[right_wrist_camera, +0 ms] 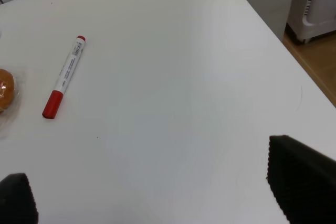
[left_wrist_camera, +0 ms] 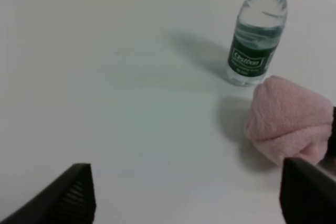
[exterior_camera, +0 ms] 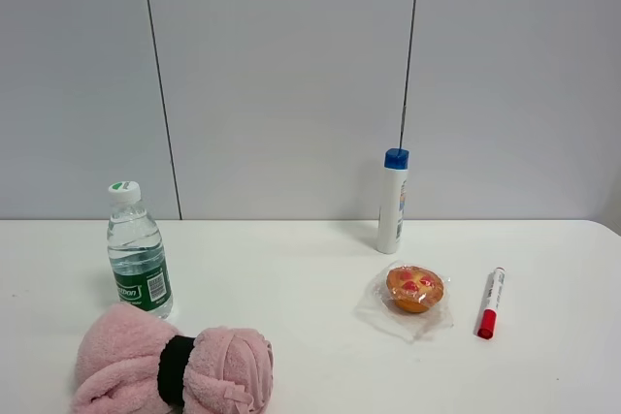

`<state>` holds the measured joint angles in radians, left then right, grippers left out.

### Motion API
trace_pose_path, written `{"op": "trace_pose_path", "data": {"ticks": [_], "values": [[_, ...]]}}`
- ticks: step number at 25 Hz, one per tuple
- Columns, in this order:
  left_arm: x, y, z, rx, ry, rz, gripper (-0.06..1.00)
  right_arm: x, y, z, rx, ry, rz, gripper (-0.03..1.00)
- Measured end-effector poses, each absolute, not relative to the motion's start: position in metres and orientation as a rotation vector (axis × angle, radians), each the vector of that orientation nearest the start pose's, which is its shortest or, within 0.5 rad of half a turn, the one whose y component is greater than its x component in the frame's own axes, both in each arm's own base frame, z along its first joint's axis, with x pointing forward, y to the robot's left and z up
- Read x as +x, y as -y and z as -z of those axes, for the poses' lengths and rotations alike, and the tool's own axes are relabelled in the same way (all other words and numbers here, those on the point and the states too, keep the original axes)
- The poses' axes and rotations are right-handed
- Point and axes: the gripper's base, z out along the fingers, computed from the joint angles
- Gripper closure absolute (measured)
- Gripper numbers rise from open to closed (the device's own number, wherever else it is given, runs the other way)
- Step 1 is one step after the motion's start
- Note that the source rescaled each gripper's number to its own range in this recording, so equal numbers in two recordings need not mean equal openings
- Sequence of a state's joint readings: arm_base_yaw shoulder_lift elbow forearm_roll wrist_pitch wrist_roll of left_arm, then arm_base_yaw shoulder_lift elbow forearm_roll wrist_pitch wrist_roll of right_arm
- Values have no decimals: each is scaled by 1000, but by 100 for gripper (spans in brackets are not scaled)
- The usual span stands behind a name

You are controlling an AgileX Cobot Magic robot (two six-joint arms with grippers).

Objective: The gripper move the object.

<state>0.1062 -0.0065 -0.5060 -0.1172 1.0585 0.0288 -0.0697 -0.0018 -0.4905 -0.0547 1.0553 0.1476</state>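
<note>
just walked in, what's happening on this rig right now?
Nothing is being handled yet. Both grippers hover open over the white table, holding nothing: the left gripper near the pink towel and water bottle, the right gripper near the red marker. A wrapped muffin and a blue-capped tube stand untouched.

Neither arm reaches into the high view. The left end effector (left_wrist_camera: 184, 195) hangs above the table (left_wrist_camera: 131, 103) with its dark fingers spread wide; the right end effector (right_wrist_camera: 157, 192) likewise, jaws far apart, nothing between them
</note>
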Motion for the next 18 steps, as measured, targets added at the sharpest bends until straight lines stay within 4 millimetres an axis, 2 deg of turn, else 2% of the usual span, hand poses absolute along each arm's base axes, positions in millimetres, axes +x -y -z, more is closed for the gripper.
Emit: {"op": "trace_pose_path", "data": {"ticks": [13,18], "values": [[-6,7,-279,-119,-2022,35,36,-4,4,-275,224,-2033,17,-3],[-6,7,-279,-119,-2022,35,41,-4,4,-275,224,-2033,17,-3]]}}
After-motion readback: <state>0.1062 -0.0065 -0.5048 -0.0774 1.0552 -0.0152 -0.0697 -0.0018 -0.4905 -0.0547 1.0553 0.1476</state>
